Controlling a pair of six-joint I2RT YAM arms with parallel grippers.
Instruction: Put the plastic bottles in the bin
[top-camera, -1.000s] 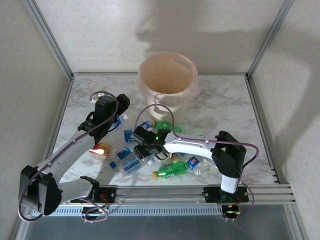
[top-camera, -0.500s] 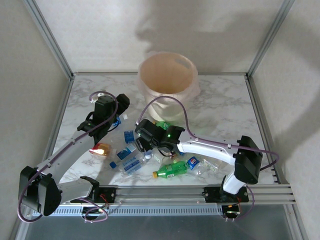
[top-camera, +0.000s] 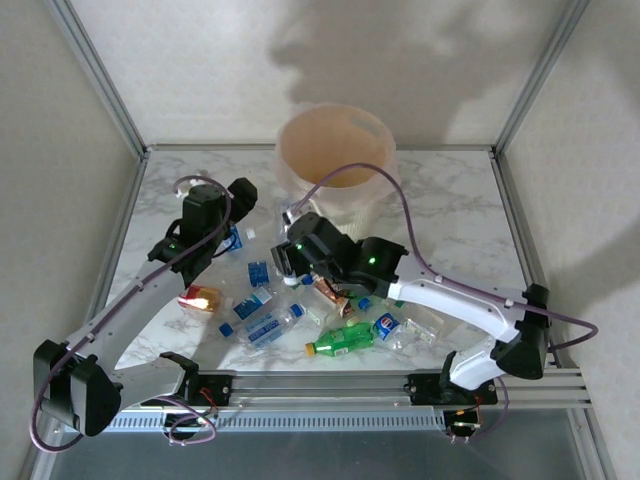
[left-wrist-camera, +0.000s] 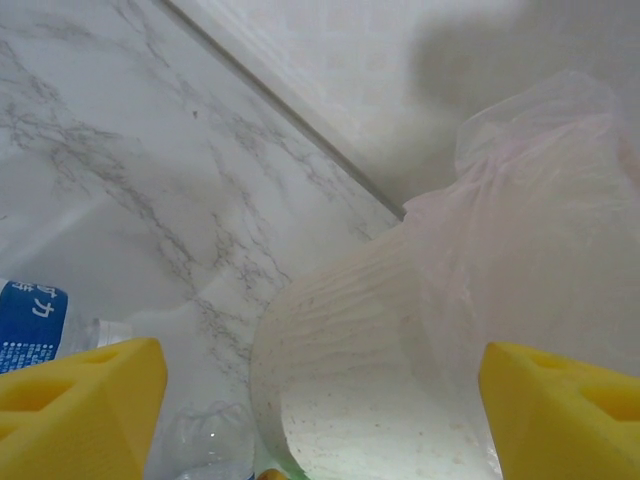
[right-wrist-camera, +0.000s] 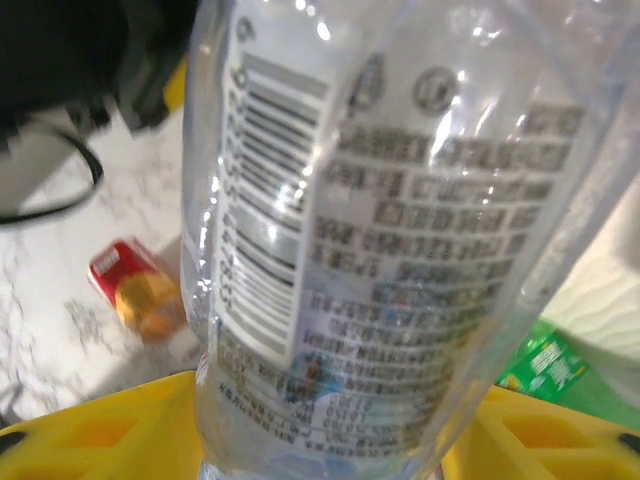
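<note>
My right gripper (top-camera: 291, 258) is shut on a clear plastic bottle (right-wrist-camera: 340, 250) with a printed label, held off the table between the yellow fingers (right-wrist-camera: 90, 430). Just beyond it stands the bin (top-camera: 335, 160), a cream-white bucket with a thin liner (left-wrist-camera: 540, 230). My left gripper (top-camera: 240, 195) hangs open to the left of the bin, facing the bin wall (left-wrist-camera: 380, 380), with nothing between its pads (left-wrist-camera: 80, 400). On the table lie several bottles: a green one (top-camera: 340, 342), a blue-labelled clear one (top-camera: 262, 325), a red-orange one (top-camera: 200, 298) and a brown one (top-camera: 330, 292).
The marble table (top-camera: 450, 220) is fenced by metal posts and pale walls on three sides. A blue-labelled bottle (left-wrist-camera: 30, 325) and a clear bottle (left-wrist-camera: 200, 440) lie just under the left gripper. The arms' rail (top-camera: 340, 382) runs along the near edge.
The right arm has risen off the pile with the clear bottle and swung toward the bin. The left gripper has risen slightly.
</note>
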